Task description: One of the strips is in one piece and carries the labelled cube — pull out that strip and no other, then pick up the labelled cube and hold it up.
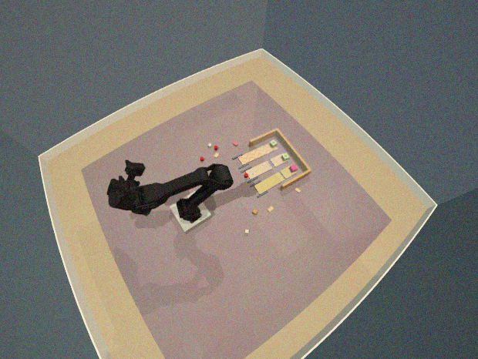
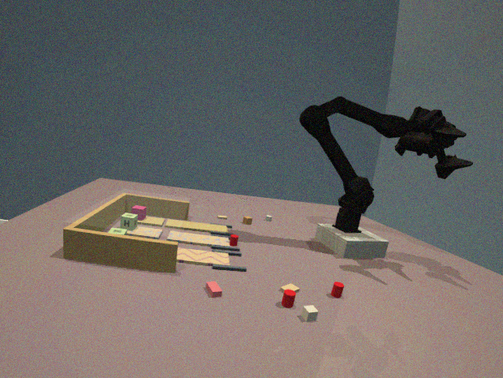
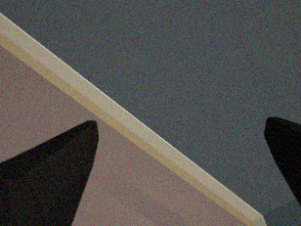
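A zigzag-patterned strip (image 1: 257, 154) (image 2: 203, 256) shows no gap; a green cube (image 1: 273, 142) (image 2: 117, 231) with a dark mark on top sits at its far end. The middle pale strip (image 1: 259, 169) (image 2: 198, 238) has a gap across it; a green cube (image 1: 284, 156) (image 2: 129, 221) marked H stands on its far piece. The yellow strip (image 1: 269, 183) (image 2: 197, 225) also has a gap; a plain pink cube (image 1: 293, 168) (image 2: 139, 212) stands beyond it. My gripper (image 1: 117, 171) (image 2: 468, 148) (image 3: 180, 127) is open and empty, raised on the opposite side of the base from the strips.
A low wooden wall (image 1: 294, 149) (image 2: 122, 251) surrounds the far ends on three sides. Dark rods flank the strips' front ends. A red cylinder (image 1: 246, 175) (image 2: 234, 240) stands at the middle strip's front. Two more red cylinders and several small blocks lie around.
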You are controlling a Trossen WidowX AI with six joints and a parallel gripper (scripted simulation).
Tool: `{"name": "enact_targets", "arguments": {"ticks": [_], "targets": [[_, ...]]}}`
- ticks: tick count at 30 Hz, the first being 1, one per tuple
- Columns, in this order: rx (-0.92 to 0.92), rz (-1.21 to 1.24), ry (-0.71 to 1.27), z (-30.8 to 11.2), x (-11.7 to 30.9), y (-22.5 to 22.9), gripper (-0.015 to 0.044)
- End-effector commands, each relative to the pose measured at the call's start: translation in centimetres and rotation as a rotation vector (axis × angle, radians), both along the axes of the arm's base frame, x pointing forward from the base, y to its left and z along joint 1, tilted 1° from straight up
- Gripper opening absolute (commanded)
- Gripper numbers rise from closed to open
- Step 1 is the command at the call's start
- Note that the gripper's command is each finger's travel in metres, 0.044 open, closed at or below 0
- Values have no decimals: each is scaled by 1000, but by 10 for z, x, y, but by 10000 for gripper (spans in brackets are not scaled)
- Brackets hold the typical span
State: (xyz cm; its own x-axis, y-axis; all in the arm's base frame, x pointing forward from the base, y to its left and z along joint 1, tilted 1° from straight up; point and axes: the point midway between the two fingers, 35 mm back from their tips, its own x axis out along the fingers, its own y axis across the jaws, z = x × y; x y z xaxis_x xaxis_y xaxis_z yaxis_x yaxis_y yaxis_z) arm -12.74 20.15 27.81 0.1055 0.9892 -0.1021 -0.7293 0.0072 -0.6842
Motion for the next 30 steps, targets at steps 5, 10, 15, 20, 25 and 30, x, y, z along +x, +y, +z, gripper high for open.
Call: {"name": "enact_targets", "arguments": {"ticks": [5, 10, 15, 20, 25, 30], "targets": [[-29, -102, 26, -6, 24, 22, 400], [-67, -250, 72, -16, 65, 47, 400], [-97, -399, 130, -26, 112, 64, 400], [-118, -550, 198, -35, 163, 70, 400], [-120, -709, 275, -44, 217, 64, 400], [-109, -868, 359, -52, 269, 46, 400]]}}
